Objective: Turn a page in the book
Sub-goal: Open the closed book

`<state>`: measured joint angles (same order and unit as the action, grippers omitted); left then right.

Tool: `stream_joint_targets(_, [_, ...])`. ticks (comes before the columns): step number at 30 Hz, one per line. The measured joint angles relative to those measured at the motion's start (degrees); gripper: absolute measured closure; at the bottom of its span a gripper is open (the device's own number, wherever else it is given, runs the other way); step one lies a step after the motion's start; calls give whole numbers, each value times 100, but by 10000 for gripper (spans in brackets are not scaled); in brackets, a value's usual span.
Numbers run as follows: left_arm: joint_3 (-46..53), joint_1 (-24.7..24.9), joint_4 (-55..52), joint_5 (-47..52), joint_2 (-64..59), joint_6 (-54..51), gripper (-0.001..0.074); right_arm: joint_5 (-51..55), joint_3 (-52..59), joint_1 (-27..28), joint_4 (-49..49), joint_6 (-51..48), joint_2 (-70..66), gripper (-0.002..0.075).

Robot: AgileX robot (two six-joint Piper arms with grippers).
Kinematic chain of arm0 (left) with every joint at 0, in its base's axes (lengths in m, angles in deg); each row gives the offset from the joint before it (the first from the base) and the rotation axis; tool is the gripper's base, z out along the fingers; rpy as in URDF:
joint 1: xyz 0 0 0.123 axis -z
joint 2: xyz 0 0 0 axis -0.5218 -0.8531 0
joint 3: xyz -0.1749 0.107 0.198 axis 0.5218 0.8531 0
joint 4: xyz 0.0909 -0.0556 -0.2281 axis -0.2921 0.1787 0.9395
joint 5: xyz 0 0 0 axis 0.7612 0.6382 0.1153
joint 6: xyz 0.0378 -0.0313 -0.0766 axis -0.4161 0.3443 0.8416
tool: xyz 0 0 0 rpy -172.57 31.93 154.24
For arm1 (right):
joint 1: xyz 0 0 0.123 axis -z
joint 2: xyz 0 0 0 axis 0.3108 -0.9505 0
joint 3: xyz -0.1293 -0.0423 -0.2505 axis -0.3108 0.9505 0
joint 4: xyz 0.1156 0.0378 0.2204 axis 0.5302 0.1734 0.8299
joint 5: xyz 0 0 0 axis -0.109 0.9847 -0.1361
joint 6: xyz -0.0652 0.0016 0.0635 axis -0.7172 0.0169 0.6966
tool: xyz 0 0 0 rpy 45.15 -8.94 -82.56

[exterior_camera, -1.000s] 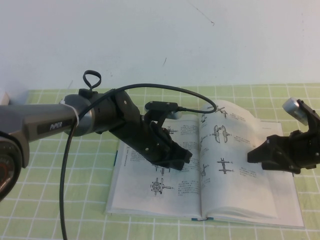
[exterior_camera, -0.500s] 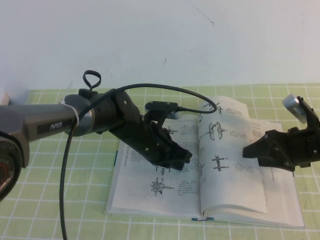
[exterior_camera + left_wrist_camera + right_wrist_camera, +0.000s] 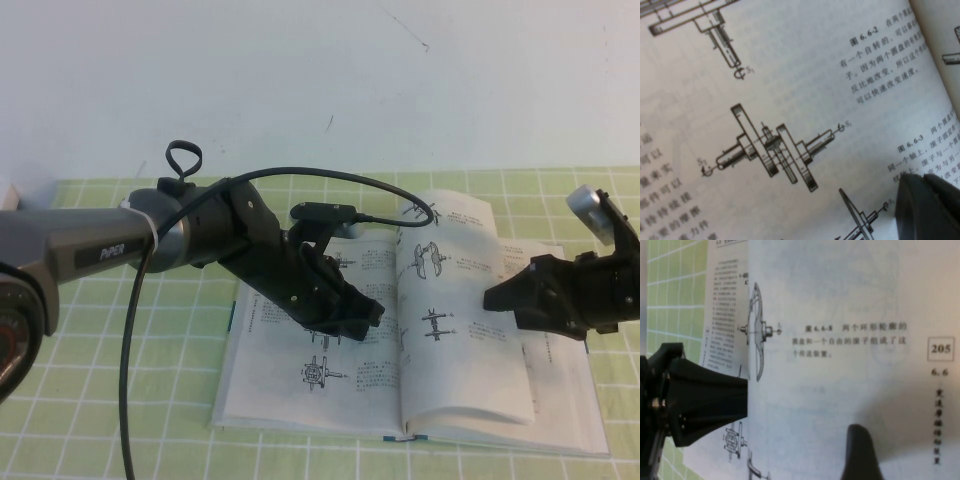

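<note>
The open book [image 3: 300, 390] lies flat on the green checked cloth. My left gripper [image 3: 366, 316] is shut and presses its tips on the left page; the left wrist view shows its fingers [image 3: 930, 205] together on that printed page [image 3: 790, 75]. My right gripper [image 3: 496, 298] is at the outer edge of the right-hand page [image 3: 455, 330] and holds it lifted and curled toward the spine. In the right wrist view one finger [image 3: 860, 455] lies against page 205 [image 3: 855, 340]; the other finger is hidden behind the sheet.
A black cable [image 3: 330, 175] arcs from the left arm over the book's top edge. The left arm's gripper also shows in the right wrist view [image 3: 700, 400]. The checked cloth [image 3: 100, 420] spreads round the book, and a white wall stands behind the table.
My right gripper has moved left with the page, which now stands higher and curls more toward the spine. The left arm has not moved.
</note>
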<state>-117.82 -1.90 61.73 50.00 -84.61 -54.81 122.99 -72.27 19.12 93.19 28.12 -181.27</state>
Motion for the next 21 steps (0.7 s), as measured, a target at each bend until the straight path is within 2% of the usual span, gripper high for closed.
stream_joint_targets(8, [0,0,0,0,24,-10,741,375,0,0,52,0,-261,318])
stream_joint_targets(13, [45,0,-78,-90,208,-18,741,766,0,0,428,-244,-537,319])
stream_joint_targets(21, [184,-1,-993,-636,669,-69,738,1056,0,0,816,-601,-600,319])
